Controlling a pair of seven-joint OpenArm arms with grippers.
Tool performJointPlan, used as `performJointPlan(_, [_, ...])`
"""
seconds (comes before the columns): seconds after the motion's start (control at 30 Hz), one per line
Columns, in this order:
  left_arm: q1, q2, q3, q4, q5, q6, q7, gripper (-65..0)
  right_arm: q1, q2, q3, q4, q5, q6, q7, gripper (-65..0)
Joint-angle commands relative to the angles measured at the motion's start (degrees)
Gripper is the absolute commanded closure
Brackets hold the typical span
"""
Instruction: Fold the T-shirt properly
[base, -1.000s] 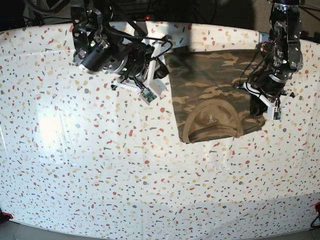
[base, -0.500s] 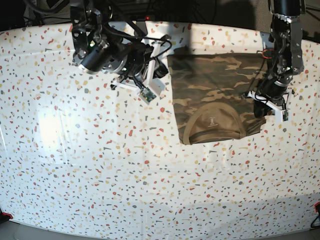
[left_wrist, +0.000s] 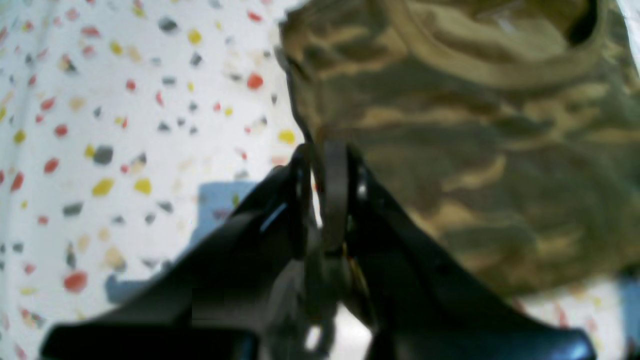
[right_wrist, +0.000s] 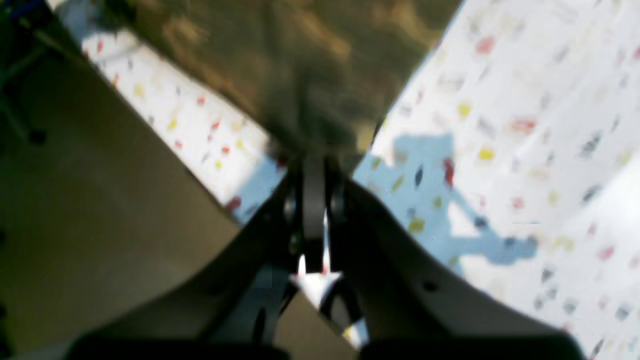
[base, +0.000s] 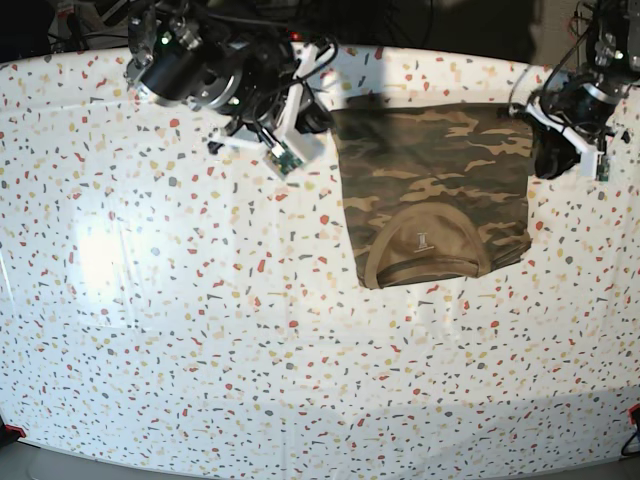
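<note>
The camouflage T-shirt (base: 430, 180) lies folded into a rough rectangle at the back right of the table, its tan collar (base: 425, 250) facing the front. My left gripper (base: 548, 152) hangs just off the shirt's right edge. In the left wrist view it (left_wrist: 325, 150) is shut, with its tips at the edge of the shirt (left_wrist: 475, 150) and no cloth seen between them. My right gripper (base: 318, 118) is by the shirt's back left corner. In the blurred right wrist view it (right_wrist: 312, 162) is shut, just below the corner of the shirt (right_wrist: 300, 75).
The table wears a white cloth with coloured speckles (base: 200, 330). Its back edge (right_wrist: 165, 150) runs right behind the shirt, and a dark floor shows beyond it. The right arm's bulky body (base: 200, 70) hangs over the back left of the table.
My left gripper has risen and drawn back from the shirt's front right part to beside its back right edge. The right arm has shifted slightly backward. The shirt has not moved.
</note>
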Motion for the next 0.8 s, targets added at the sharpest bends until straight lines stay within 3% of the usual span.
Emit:
performJointPlan(0.0, [2.23,-0.48,-1.4,1.22,-0.11,-0.15,-1.29,-4.9,-1.18,0.0,1.07,1.64,0.94,0.17,1.22,0.0])
performJointPlan(0.2, [13.53,3.48,-9.51,2.93,-0.07,-0.72,-1.33,-4.9,-11.15,0.0,8.7,4.24,4.15,1.86,1.77,0.0])
performJointPlan(0.47, [23.56,9.09,-19.5,2.75,0.66,-9.07,-2.95,-4.9,-26.29,0.0,15.06,5.95,5.55,2.12,5.09,0.0])
performJointPlan(0.6, [26.8,9.44,-21.0,2.64,3.63,-10.36,-3.02,-4.9,-34.38,0.0,16.11,5.92,4.9,2.12,8.31,0.0])
performJointPlan(0.7, [27.61,9.44,-20.98,0.11,4.24,-10.47,-3.26,-4.9,-39.28,-0.02,16.09,5.51,4.46,2.12,8.37,0.0])
performJointPlan(0.77, [27.58,9.44,-20.98,-3.61,4.22,-12.24,-5.2,-4.9,-41.42,-0.02,16.09,4.31,4.46,2.12,8.37,0.0])
